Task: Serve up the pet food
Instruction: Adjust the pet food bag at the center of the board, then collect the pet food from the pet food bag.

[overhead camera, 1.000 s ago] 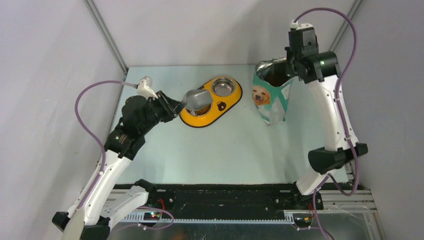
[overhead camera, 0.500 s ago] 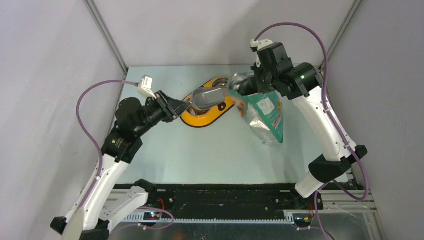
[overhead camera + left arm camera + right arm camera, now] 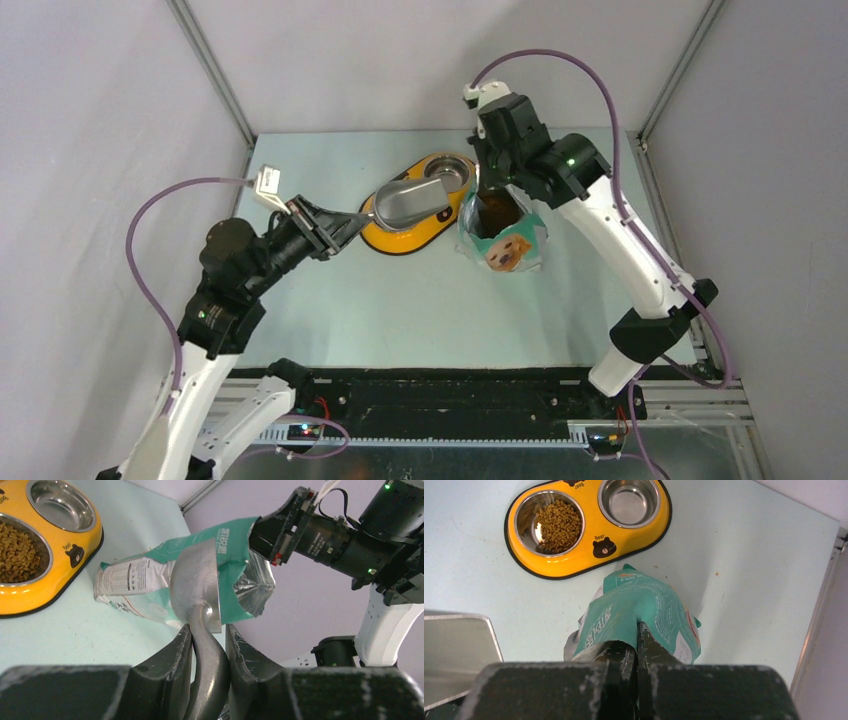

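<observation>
The pet food (image 3: 556, 524) lies as brown kibble in the left bowl of the yellow double feeder (image 3: 589, 547); the left wrist view also shows that pet food (image 3: 17, 552). More brown shows inside the open mouth of the teal-and-white bag (image 3: 503, 245). My right gripper (image 3: 638, 635) is shut on the bag's (image 3: 644, 607) top edge and holds it just right of the feeder (image 3: 395, 240). My left gripper (image 3: 207, 635) is shut on the handle of the grey metal scoop (image 3: 195, 580). The scoop (image 3: 410, 203) hovers over the feeder, its inside bare metal, its mouth beside the bag.
The feeder's right steel bowl (image 3: 629, 500) holds nothing. Grey enclosure walls stand at the back and both sides, with a metal post (image 3: 655, 100) at the back right corner. The right arm's wrist (image 3: 325, 532) hangs close to the right of the scoop.
The right arm has swung the bag from the table's right side leftwards to the feeder and turned its mouth upward. The scoop has levelled out and shifted right, above the feeder.
</observation>
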